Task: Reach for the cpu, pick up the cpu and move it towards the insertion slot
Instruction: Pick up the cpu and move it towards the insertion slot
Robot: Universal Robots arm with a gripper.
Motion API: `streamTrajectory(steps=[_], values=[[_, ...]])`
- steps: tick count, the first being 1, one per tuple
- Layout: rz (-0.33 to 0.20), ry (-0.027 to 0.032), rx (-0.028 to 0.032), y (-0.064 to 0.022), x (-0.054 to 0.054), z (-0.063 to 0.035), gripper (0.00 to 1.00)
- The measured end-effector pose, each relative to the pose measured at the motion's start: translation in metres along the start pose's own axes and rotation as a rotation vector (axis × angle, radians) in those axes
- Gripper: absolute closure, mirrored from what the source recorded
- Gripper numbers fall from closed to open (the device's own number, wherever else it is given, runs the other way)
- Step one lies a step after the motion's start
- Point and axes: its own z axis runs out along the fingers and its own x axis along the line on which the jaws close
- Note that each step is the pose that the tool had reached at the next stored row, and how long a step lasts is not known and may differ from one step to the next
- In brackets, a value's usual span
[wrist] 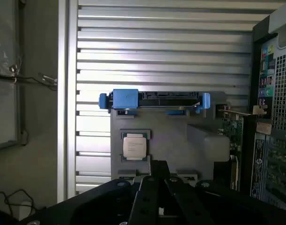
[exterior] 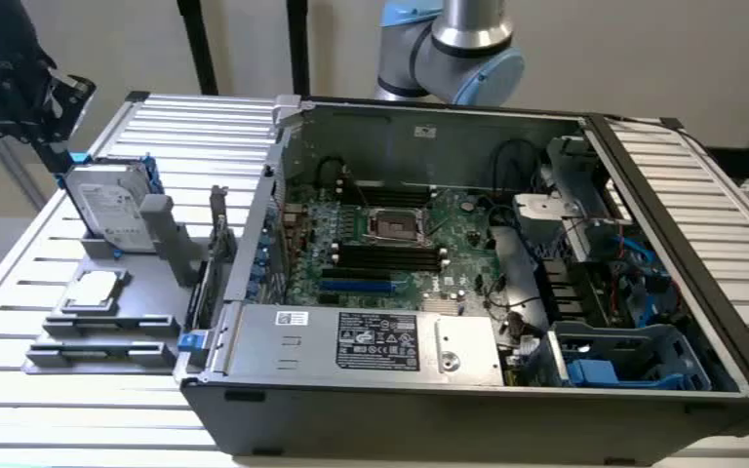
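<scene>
The cpu [exterior: 95, 290] lies flat, silvery side up, in a square seat of the grey holder [exterior: 104, 323] on the slatted desk [exterior: 17, 263]. In the wrist view the dark end effector [wrist: 159, 187] is above the holder. The cpu is just beyond its tip and a little to one side, with a clear gap between them. The end effector has hold of nothing. It is shut.

The grey holder carries several things. The cpu rests in its seat, and behind it the hard drive [exterior: 104, 207] with the blue bracket stands upright on its edge in a slot.

At the exterior view's right of the holder is the open computer case [exterior: 479, 429], just beside it. Inside the case lies the green motherboard [exterior: 459, 244], and the insertion slot [exterior: 397, 226] is near the middle of this board, well apart from the cpu. A power supply [exterior: 374, 341] with a label sits along the near wall of the case. A blue drive cage [exterior: 622, 363] is in the near corner at the exterior view's right. The robot arm [exterior: 459, 44] shows behind the case.
</scene>
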Motion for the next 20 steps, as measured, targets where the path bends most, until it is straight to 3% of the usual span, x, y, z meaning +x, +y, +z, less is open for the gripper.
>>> streamTrajectory(steps=[14, 20], values=[[0.000, 0.0000, 0.0000, -0.0001, 0.001, 0.0003, 0.89], [0.000, -0.0002, 0.0000, -0.0007, 0.015, 0.0090, 0.89]])
